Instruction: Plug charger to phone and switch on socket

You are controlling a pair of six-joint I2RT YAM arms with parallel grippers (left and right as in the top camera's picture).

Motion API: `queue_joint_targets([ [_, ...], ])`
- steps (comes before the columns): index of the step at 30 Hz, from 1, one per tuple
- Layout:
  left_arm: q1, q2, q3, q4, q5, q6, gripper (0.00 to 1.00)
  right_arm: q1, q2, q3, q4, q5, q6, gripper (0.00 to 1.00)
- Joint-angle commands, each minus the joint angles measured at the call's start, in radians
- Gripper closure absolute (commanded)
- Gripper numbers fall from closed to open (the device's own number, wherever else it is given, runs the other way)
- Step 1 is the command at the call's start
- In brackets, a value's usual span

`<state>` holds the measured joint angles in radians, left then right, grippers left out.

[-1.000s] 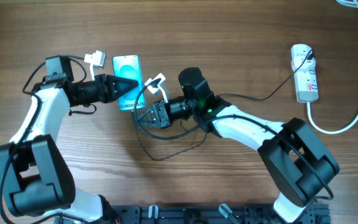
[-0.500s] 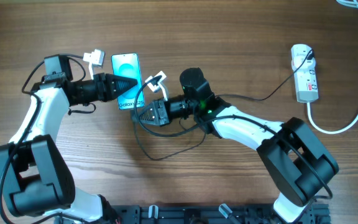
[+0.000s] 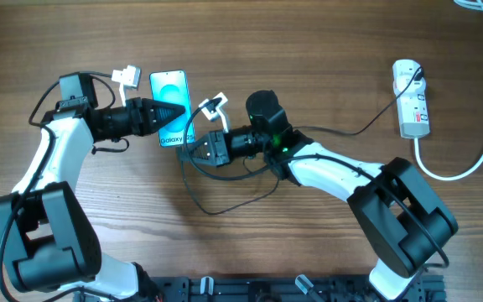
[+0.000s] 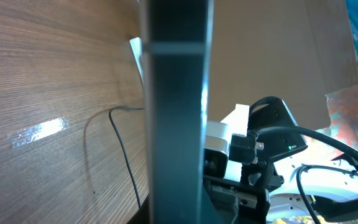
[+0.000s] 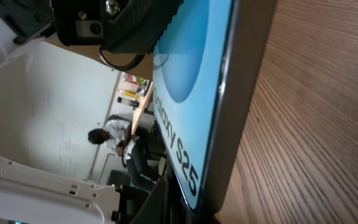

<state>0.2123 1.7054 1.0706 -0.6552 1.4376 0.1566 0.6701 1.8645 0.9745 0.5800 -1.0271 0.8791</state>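
Observation:
The phone [image 3: 168, 91], its light blue screen up, is off-centre to the left, and my left gripper [image 3: 177, 117] is shut on it across the middle. From the left wrist the phone [image 4: 176, 112] shows edge-on as a dark upright bar. My right gripper [image 3: 194, 149] is shut on the end of the charger, right at the phone's lower end; the connector tip is hidden. The right wrist view fills with the phone [image 5: 188, 81] and its "S25" text, just above the dark fingers [image 5: 160, 202]. The charger's thin black cable [image 3: 355, 131] runs to the white socket [image 3: 412, 99] at the far right.
Slack black cable loops on the wood [image 3: 225, 207] below the right gripper and under the right arm. A thick white lead [image 3: 468, 168] curves from the socket toward the top right corner. Small white cameras [image 3: 127, 78] stick out near both wrists.
My right gripper has crept up, closer to the phone's lower end. The left gripper and phone have barely shifted.

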Motion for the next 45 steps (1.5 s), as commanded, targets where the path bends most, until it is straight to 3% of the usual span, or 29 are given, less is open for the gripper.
queue_joint_targets([
  [1, -0.008, -0.009, -0.014, -0.022, 0.013, 0.024, 0.96, -0.068, 0.008, 0.031, 0.032, 0.144, 0.014, 0.89],
  [2, -0.008, -0.009, -0.014, -0.022, 0.013, 0.024, 0.96, -0.068, 0.008, 0.031, 0.032, 0.136, 0.014, 0.81],
  [5, -0.008, -0.009, -0.014, -0.022, 0.013, 0.024, 0.96, -0.068, 0.008, 0.031, 0.032, 0.097, 0.011, 0.44],
  [8, -0.008, -0.009, -0.014, -0.022, 0.013, 0.024, 0.96, -0.068, 0.008, 0.031, 0.027, 0.036, 0.01, 0.3],
  [16, -0.008, -0.009, -0.014, -0.021, 0.012, 0.024, 0.96, -0.068, 0.008, 0.031, -0.011, -0.108, -0.061, 0.19],
  [21, -0.008, -0.009, -0.014, -0.023, 0.012, 0.023, 0.96, -0.068, 0.008, 0.031, -0.045, -0.099, -0.121, 0.19],
  [23, -0.018, -0.009, -0.014, -0.034, 0.009, 0.024, 0.87, -0.068, 0.008, 0.031, -0.039, -0.094, -0.121, 0.18],
  [26, -0.055, -0.009, -0.014, -0.033, 0.008, 0.024, 0.85, -0.068, 0.008, 0.031, -0.039, -0.087, -0.121, 0.18],
  [29, -0.095, -0.009, -0.014, -0.011, -0.002, 0.024, 0.87, -0.068, 0.008, 0.031, -0.039, -0.076, -0.121, 0.22],
  [33, -0.123, -0.009, -0.014, 0.002, -0.007, 0.024, 0.89, -0.068, 0.008, 0.031, -0.039, -0.069, -0.121, 0.37],
  [40, -0.124, -0.009, -0.014, 0.002, -0.007, 0.024, 0.93, -0.068, 0.008, 0.031, -0.04, -0.051, -0.146, 0.7],
  [43, -0.124, -0.009, -0.014, 0.001, -0.007, 0.023, 0.92, -0.068, 0.008, 0.031, -0.039, -0.042, -0.146, 0.89],
  [45, -0.124, -0.009, -0.014, 0.001, -0.007, 0.023, 0.88, -0.068, 0.008, 0.031, -0.039, -0.042, -0.146, 0.96],
])
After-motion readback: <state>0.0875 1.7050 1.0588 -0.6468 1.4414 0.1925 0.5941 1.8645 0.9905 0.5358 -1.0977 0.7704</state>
